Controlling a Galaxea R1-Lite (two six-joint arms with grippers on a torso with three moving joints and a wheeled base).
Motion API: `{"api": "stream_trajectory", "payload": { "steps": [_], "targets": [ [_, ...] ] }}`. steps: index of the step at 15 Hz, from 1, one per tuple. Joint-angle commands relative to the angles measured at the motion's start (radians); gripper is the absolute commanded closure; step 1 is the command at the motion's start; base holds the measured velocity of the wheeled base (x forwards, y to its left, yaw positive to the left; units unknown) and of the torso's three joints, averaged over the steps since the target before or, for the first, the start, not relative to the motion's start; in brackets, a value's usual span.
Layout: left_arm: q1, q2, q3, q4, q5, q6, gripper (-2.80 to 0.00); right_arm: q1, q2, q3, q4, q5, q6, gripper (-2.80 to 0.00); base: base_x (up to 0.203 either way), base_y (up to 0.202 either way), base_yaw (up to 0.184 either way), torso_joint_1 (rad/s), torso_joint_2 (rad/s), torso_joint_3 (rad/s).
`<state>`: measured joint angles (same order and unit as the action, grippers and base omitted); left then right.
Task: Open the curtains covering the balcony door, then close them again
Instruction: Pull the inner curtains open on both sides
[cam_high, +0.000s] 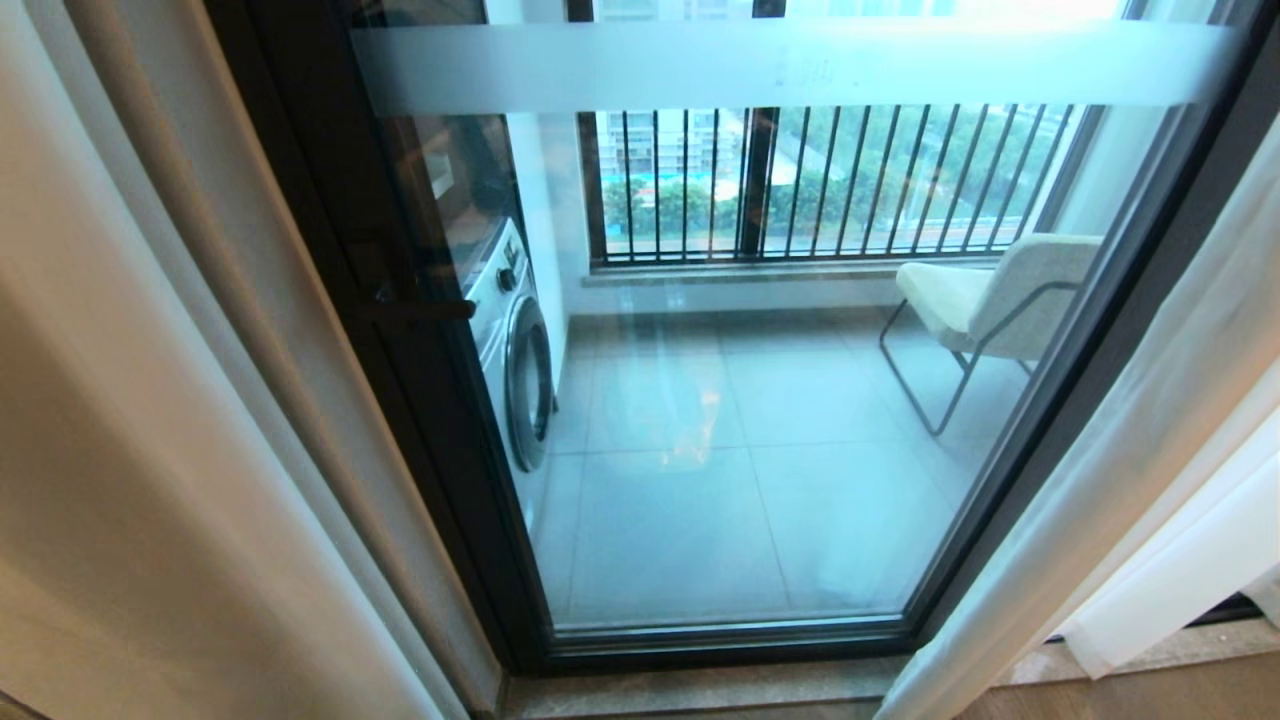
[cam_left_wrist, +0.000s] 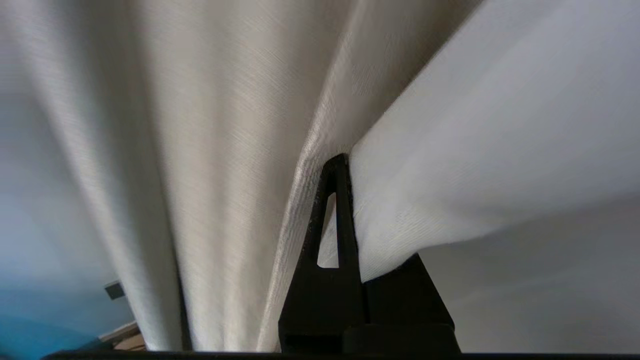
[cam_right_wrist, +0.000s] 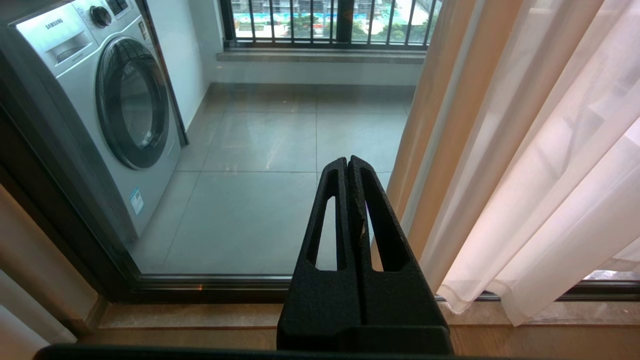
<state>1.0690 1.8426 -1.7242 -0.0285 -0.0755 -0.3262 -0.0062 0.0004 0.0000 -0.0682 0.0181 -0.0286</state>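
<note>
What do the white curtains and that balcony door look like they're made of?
The curtains look like thin sheer woven fabric, matte: light and shapes show through the soft folds. The balcony door seems clear glass with a frosted band, in a dark, probably metal, frame.

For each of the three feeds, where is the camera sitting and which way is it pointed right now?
Head: high on the robot, angled down through the balcony door at the washing machine; no arm shows.
Left wrist: behind the left gripper, buried in curtains, jaws shut on a fold.
Right wrist: behind the right gripper, low, facing the glass, jaws shut, empty.
Head and right wrist share washer, railing.
</note>
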Motion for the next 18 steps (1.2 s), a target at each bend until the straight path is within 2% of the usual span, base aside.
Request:
{"api": "stream_trajectory", "payload": {
  "steps": [1,5,11,15,18],
  "targets": [
    [0.066,0.105,-0.134,0.056,0.001,-0.035,0.0,0.0,0.0,0.0,-0.001,-0.001,-0.001,0.0,0.0,0.0,0.0,0.0,0.0,0.0],
    [0.178,0.212,-0.25,0.087,0.003,-0.092,0.0,0.0,0.0,0.0,-0.001,0.0,-0.001,0.0,0.0,0.0,0.0,0.0,0.0,0.0],
    [0.28,0.294,-0.259,0.085,0.039,-0.11,0.0,0.0,0.0,0.0,-0.001,-0.001,-0.001,0.0,0.0,0.0,0.0,0.0,0.0,0.0],
    [0.271,0.281,-0.258,0.088,0.039,-0.117,0.0,0.0,0.0,0.0,-0.001,-0.001,-0.001,0.0,0.0,0.0,0.0,0.0,0.0,0.0],
    [0.218,0.232,-0.257,0.088,0.039,-0.115,0.0,0.0,0.0,0.0,-0.001,-0.001,-0.001,0.0,0.0,0.0,0.0,0.0,0.0,0.0]
  ]
}}
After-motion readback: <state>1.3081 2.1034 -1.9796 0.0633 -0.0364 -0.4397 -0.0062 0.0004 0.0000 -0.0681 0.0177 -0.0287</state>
